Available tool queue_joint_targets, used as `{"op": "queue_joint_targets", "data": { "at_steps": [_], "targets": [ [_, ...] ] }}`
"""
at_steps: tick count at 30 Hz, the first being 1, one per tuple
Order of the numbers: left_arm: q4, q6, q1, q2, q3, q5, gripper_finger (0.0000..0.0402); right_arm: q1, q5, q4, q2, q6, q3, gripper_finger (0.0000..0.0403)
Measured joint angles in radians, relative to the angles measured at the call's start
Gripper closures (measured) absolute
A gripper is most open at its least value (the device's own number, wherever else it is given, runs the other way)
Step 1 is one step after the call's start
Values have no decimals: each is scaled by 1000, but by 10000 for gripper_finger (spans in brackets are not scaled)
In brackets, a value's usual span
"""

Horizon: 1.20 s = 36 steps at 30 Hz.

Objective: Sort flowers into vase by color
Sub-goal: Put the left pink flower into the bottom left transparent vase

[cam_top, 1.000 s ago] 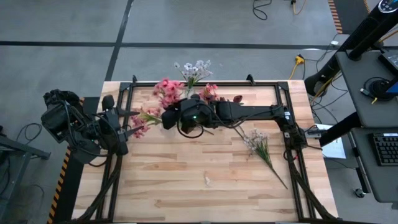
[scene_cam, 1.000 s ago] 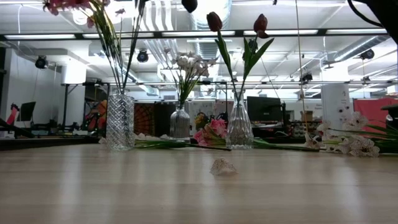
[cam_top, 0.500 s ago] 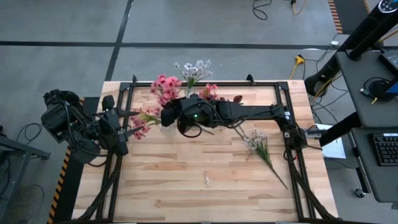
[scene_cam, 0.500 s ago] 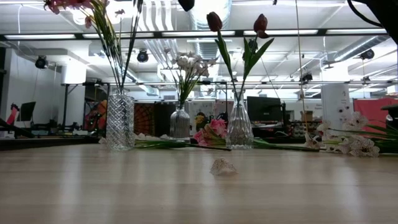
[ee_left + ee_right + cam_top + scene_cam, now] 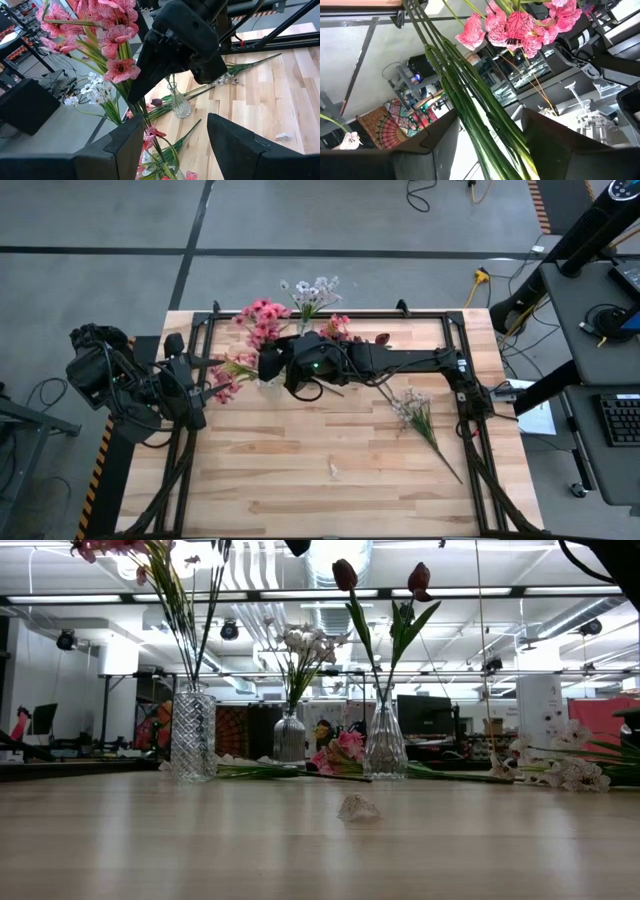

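Overhead, the wooden table [image 5: 300, 470] stands on grey floor; right gripper [image 5: 487, 150] open around pink flower stems [image 5: 470, 100]; left gripper [image 5: 170, 145] open.

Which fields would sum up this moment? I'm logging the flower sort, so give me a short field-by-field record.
left vase: crystal vase with pink flowers
middle vase: small vase with white flowers
right vase: flared vase with two red tulips
right gripper: above the pink flowers' vase, fingers open, stems between them
left gripper: waiting at the table's left edge, fingers open, empty
loose on table: white stem at right, pink stem at back middle, scrap in the middle
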Motion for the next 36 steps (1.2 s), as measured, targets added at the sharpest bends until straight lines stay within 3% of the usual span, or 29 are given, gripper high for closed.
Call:
{"op": "queue_joint_targets", "data": {
  "at_steps": [19,30,36],
  "targets": [
    [5,2,0,0,0,0,200,0,-1,4,0,86,-59,140],
    [5,2,0,9,0,1,200,0,5,115,0,72,-57,101],
    [5,16,0,28,0,1,200,0,2,113,0,59,-60,111]
  ]
}}
